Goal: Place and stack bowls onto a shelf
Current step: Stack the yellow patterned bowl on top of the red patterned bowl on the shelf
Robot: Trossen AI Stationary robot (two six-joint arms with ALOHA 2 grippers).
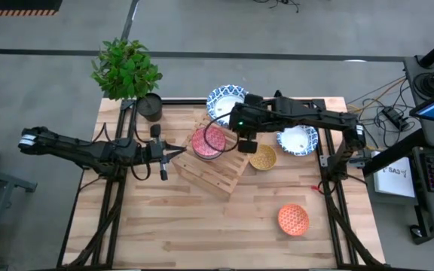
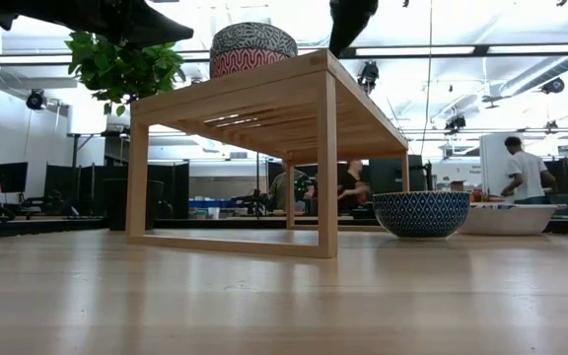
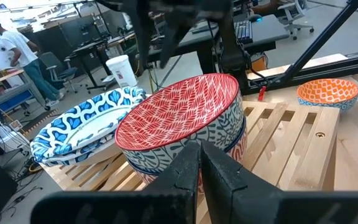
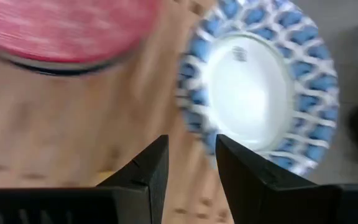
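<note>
The slatted wooden shelf stands askew mid-table. A pink-red bowl with a grey-teal patterned outside sits nested in a bowl with a red-patterned outside on its top. A white bowl with a blue rim sits on the shelf's top at its far end. Another white-and-blue bowl, the mustard bowl and the orange bowl rest on the table. My left gripper is shut, level, its tips at the stack's left side. My right gripper hangs open over the shelf, right of the stack, empty. My left gripper's shut fingertips point level from the table's left at the lower wall of the pink-red bowl. I cannot tell whether they touch it.
A dark plant pot with a leafy plant stands at the far left corner. In the low view the shelf stands on thin legs, with two bowls to its right. People move in the room behind. Bare tabletop lies near the front.
</note>
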